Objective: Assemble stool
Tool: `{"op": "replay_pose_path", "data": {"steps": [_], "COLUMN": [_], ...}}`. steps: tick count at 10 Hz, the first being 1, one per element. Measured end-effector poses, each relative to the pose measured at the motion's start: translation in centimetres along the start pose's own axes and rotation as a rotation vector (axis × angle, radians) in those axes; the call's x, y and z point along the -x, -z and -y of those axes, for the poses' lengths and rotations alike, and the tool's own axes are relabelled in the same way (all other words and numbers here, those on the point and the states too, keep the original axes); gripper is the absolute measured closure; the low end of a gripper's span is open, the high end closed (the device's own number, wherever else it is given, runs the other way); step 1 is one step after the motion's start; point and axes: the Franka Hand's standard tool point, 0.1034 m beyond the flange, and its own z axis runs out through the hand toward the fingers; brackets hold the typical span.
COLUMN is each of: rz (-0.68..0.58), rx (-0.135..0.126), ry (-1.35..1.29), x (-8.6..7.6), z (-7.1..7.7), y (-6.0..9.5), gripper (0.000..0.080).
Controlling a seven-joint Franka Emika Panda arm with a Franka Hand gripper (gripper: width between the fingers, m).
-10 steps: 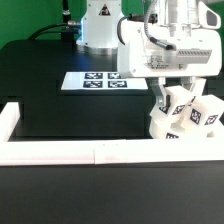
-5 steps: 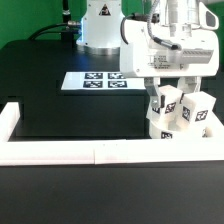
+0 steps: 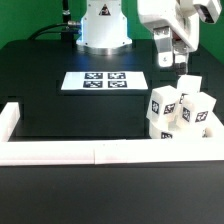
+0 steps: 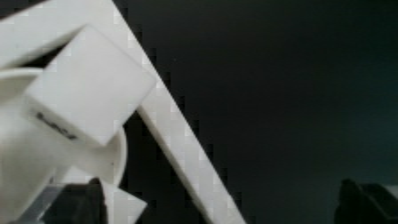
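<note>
The white stool stands at the exterior view's right against the border rail. Its three leg blocks [image 3: 182, 110] with black-and-white tags stick up from the seat [image 3: 170, 136]. My gripper [image 3: 172, 58] hangs well above and behind the legs, open and empty, touching nothing. In the wrist view the dark fingertips [image 4: 79, 204] sit wide apart with nothing between them. A white leg block [image 4: 86, 88] shows below my gripper [image 4: 222, 205], blurred. A long white strip [image 4: 178, 130] runs diagonally beside it.
The long white border rail [image 3: 90, 152] runs along the front, with a side rail running back at the exterior view's left [image 3: 8, 120]. The marker board [image 3: 100, 81] lies flat at mid-table. The robot base [image 3: 103, 25] stands behind it.
My gripper was down around the stool's leg blocks. It has let go and risen up and back, clear of the stool. The legs now show in full.
</note>
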Motion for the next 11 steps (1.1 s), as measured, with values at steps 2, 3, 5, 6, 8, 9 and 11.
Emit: {"op": "replay_pose_path", "data": {"steps": [2, 3, 5, 6, 8, 9, 11], "rz": [-0.011, -0.009, 0.021, 0.043, 0.026, 0.023, 0.019], "rx": [-0.003, 0.003, 0.012, 0.021, 0.005, 0.007, 0.012], "ry": [0.12, 0.265, 0.662, 0.838, 0.947, 1.017, 1.159], "x": [-0.8, -0.8, -0.6, -0.4, -0.7, -0.7, -0.7], "z": [0.2, 0.4, 2.0, 2.0, 2.2, 2.3, 2.4], "y": [-0.1, -0.1, 0.5, 0.6, 0.8, 0.8, 0.7], "gripper": [0.015, 0.015, 0.015, 0.015, 0.015, 0.015, 0.015]}}
